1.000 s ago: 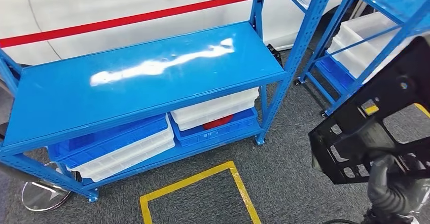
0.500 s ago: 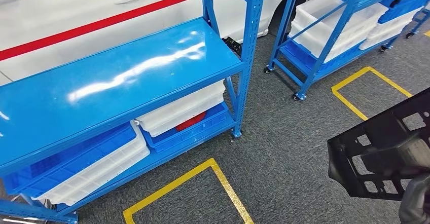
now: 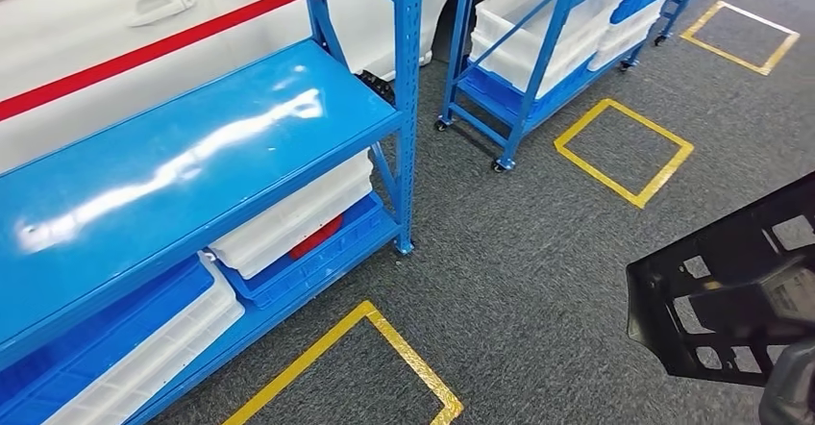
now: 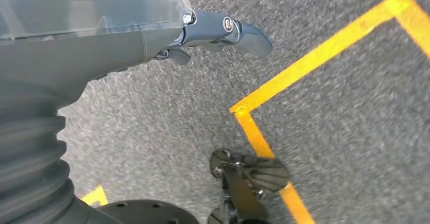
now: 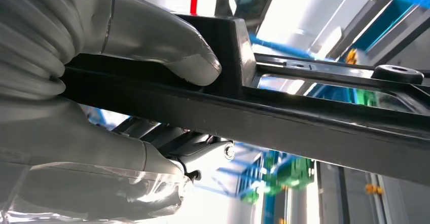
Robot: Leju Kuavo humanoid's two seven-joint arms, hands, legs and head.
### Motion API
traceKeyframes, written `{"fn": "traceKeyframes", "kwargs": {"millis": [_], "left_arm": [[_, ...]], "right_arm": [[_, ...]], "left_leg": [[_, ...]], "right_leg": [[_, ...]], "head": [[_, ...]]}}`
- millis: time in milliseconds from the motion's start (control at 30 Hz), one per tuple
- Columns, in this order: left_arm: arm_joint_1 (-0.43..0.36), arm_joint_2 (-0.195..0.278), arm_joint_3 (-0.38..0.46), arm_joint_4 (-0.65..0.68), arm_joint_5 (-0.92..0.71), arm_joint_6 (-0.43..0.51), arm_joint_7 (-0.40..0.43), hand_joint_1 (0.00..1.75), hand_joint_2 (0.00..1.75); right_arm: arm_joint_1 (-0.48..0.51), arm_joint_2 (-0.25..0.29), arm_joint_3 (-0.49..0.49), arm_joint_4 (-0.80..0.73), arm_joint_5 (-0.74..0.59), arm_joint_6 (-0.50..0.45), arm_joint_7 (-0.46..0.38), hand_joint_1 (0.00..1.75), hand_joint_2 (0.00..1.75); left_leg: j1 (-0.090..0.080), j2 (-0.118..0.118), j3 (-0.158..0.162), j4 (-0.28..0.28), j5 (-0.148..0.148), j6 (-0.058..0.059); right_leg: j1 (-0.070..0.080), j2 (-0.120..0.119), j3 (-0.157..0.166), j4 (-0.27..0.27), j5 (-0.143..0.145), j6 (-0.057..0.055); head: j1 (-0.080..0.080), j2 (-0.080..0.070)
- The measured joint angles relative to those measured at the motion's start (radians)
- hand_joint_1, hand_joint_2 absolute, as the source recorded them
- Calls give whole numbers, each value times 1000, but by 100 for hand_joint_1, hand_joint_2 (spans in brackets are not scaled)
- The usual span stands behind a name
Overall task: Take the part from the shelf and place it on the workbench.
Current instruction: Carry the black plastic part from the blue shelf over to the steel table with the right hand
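Observation:
The part [image 3: 730, 290] is a flat black plastic frame with several cut-out windows, held up at the lower right of the head view over the grey carpet. My right hand [image 3: 790, 398] grips it from below at the picture's corner. In the right wrist view the thumb [image 5: 152, 36] presses on the black frame's rail [image 5: 284, 117], with the fingers [image 5: 101, 158] under it. My left hand [image 4: 218, 31] hangs over the carpet with its fingers out and nothing in them.
A blue shelf [image 3: 192, 156] with a bare top stands at the left, with white and blue bins [image 3: 288, 218] below. A second blue rack [image 3: 538, 50] with bins stands behind. Yellow tape squares [image 3: 625, 151] mark the carpet, with another square [image 3: 346, 367] nearer. A white car [image 3: 144, 21] is behind the shelf.
The whole view has swung to the right: the shelf slides left in the picture, and the second rack and more yellow squares come in. The part stays in my right hand.

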Motion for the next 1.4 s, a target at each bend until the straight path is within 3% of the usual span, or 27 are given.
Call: {"fn": "traceKeyframes", "kwargs": {"millis": [67,133,167,233,267,333,400,467,500,567,633,700,767,833,900,967,1000,1033,1067,1133,1167,1200,1267,1333,1400], "left_arm": [[-2,0,-2,0,-7,-3,27,0,175],[-4,1,-3,0,-15,-5,50,0,175],[-5,2,-5,0,-19,-5,58,0,175],[-10,2,-8,0,-25,-5,64,0,175],[-13,2,-9,0,-27,-6,61,0,175],[-13,3,-10,0,-29,-9,42,0,175],[-10,4,-10,0,-30,-12,16,0,175],[-7,4,-10,0,-30,-16,-6,0,175],[-6,4,-10,0,-30,-18,-15,0,175],[-5,4,-10,0,-31,-23,-30,0,175],[-2,5,-10,1,-32,-27,-38,0,175],[-3,5,-10,3,-33,-29,-35,0,175],[-6,4,-11,3,-34,-30,-24,0,175],[-4,3,-11,3,-36,-30,-11,0,175],[0,3,-12,3,-39,-30,2,0,175],[5,4,-12,4,-41,-31,12,0,175],[7,4,-12,4,-41,-31,15,0,175],[7,4,-13,4,-41,-31,16,0,175],[6,4,-14,4,-42,-31,17,0,175],[4,4,-17,4,-42,-32,16,0,175],[3,4,-18,4,-43,-33,14,0,175],[2,4,-20,4,-43,-34,11,0,175],[-1,4,-21,4,-43,-37,4,0,175],[-3,4,-24,4,-44,-41,-2,0,175],[-2,5,-27,4,-44,-42,-5,0,175]], "right_arm": [[9,10,0,-21,2,0,0,175,175],[13,20,0,-40,2,7,0,175,175],[16,25,-1,-48,1,12,0,175,175],[21,34,-3,-63,0,25,0,175,175],[22,39,-5,-70,0,32,0,175,175],[21,51,-9,-83,1,50,0,175,175],[19,61,-10,-93,3,64,0,175,175],[19,70,-11,-96,5,73,0,175,175],[19,75,-11,-97,5,76,0,175,175],[19,82,-11,-101,7,80,0,175,175],[18,87,-10,-109,16,73,0,175,175],[21,90,-9,-118,31,56,0,175,175],[26,94,-9,-128,41,39,0,175,175],[28,96,-9,-137,44,25,0,175,175],[27,97,-8,-140,46,14,0,175,175],[26,98,-6,-141,47,8,1,175,175],[27,98,-6,-141,48,5,1,175,175],[27,99,-5,-141,48,3,1,175,175],[27,99,-5,-141,49,1,1,175,175],[27,99,-5,-143,52,-2,1,175,175],[27,99,-3,-144,54,-2,2,175,175],[28,99,-2,-144,57,-4,2,175,175],[30,99,0,-145,63,-6,2,175,175],[31,100,3,-146,70,-12,2,175,175],[30,101,11,-146,77,-20,2,175,175]], "left_leg": [[1,25,2,6,-8,-8],[-4,45,4,14,-17,-18],[-6,53,4,16,-21,-23],[-8,68,9,14,-23,-33],[-6,65,10,18,-29,-38],[0,24,-10,70,-71,-46],[6,-25,-65,196,-141,-51],[9,-39,-115,304,-175,-56],[9,-41,-119,307,-162,-57],[12,-58,-77,204,-86,-56],[18,-113,-30,80,-27,-52],[17,-143,-19,38,-18,-45],[16,-119,-19,34,-13,-32],[17,-90,-19,25,-2,-14],[13,-59,-23,20,3,-4],[5,-28,-27,21,4,-2],[2,-12,-28,21,4,-2],[-1,3,-28,21,3,-1],[-3,16,-27,21,3,-1],[-9,38,-23,22,0,-3],[-11,47,-22,22,-1,-6],[-13,56,-20,22,-3,-9],[-15,73,-18,21,-5,-17],[-12,40,-26,47,-27,-26],[-5,-20,-68,146,-88,-34]], "right_leg": [[-3,-28,75,-126,54,2],[2,-59,129,-226,80,-10],[6,-64,135,-241,78,-18],[10,-45,131,-242,80,-34],[9,-36,130,-245,83,-41],[4,-17,127,-252,90,-54],[2,4,123,-253,94,-61],[3,29,120,-252,95,-62],[3,44,120,-251,96,-62],[2,73,122,-249,97,-58],[2,100,118,-243,99,-48],[2,125,108,-242,106,-32],[-2,141,100,-245,115,-16],[1,97,81,-213,93,-9],[5,30,33,-107,30,-7],[4,7,-15,11,-23,-5],[4,4,-17,30,-26,-6],[5,1,1,10,-10,-9],[8,-8,39,-48,18,-14],[20,-53,125,-191,59,-32],[26,-69,149,-236,68,-40],[32,-76,157,-256,68,-45],[32,-55,154,-262,74,-53],[24,-34,155,-273,84,-62],[19,-13,153,-279,92,-69]], "head": [[0,0],[0,0],[0,0],[0,0],[0,0],[0,0],[-1,0],[-1,0],[-1,0],[-1,0],[0,0],[0,0],[0,0],[0,0],[0,0],[0,0],[0,0],[0,0],[0,0],[0,0],[0,0],[0,0],[0,0],[-1,0],[-1,0]]}}
